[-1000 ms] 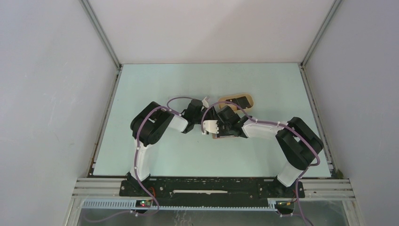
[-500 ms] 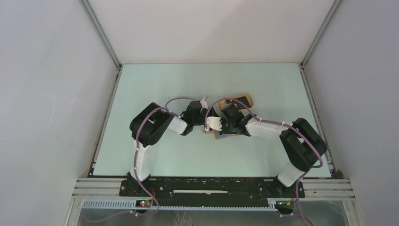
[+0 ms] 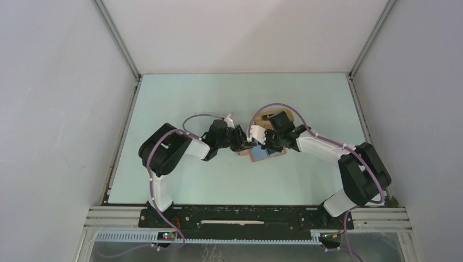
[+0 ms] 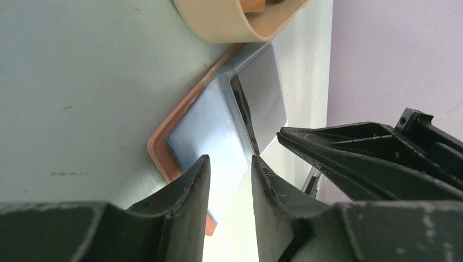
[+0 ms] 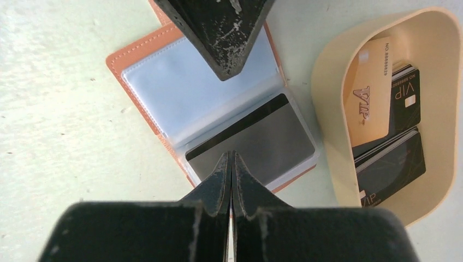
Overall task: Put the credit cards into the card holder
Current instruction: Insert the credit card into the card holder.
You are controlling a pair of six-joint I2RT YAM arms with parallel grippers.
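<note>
Card holder [image 5: 143, 53] lies open and flat on the table [image 5: 60, 136], reddish-brown cover down, clear sleeves facing up. One grey card [image 5: 256, 147] with a dark stripe sits on the half nearest the tray, under the clear sleeve as far as I can tell, with the stripe toward the fold. The other half shows only pale bluish plastic. My right gripper [image 5: 230, 155] has its fingers pressed tight together with nothing between them, and the tips point at the grey card's near long edge. I cannot tell whether they touch it. My left gripper [image 4: 229, 161] has its jaws parted by a narrow gap and holds nothing that I can see. It hangs low over the cardless half, and I can't make out any contact there either. The two grippers come at the holder from opposite sides, tips close together. The beige tray [image 5: 327, 109] stands just beside the holder. Inside it a gold card [image 5: 371, 93] marked VIP lies over black cards [image 5: 390, 164], also marked VIP.
</note>
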